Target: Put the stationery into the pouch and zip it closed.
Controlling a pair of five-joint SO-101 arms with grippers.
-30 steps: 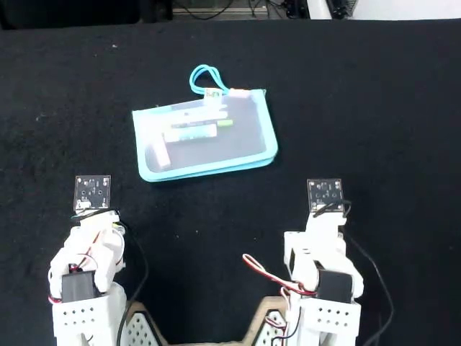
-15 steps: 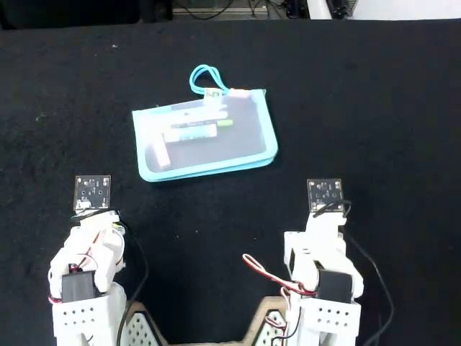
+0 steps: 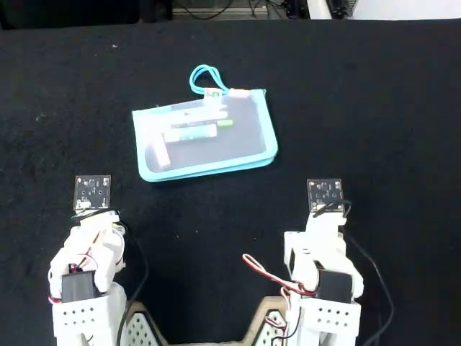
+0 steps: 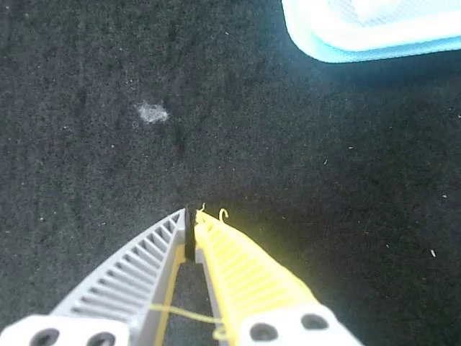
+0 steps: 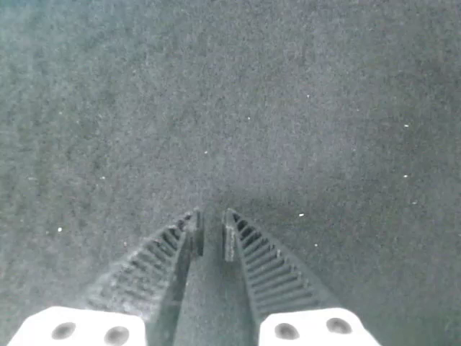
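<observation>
A light-blue pouch [image 3: 205, 137] with a clear front lies flat in the middle of the black table. Several pieces of stationery [image 3: 191, 132] show inside it through the clear face. Its zip pull [image 3: 238, 92] sits at the far corner, beside the blue loop strap [image 3: 205, 76]. A corner of the pouch [image 4: 374, 29] also appears in the left wrist view. My left gripper [image 4: 191, 218] is shut on nothing, just above bare cloth near the pouch's near-left corner. My right gripper [image 5: 212, 225] is shut with only a thin slit between the tips, over bare cloth.
Both arms are folded back at the table's near edge, the left arm [image 3: 90, 231] and the right arm [image 3: 324, 238], well short of the pouch. A small speck of lint [image 4: 152, 112] lies on the black cloth. Dark equipment lines the far edge.
</observation>
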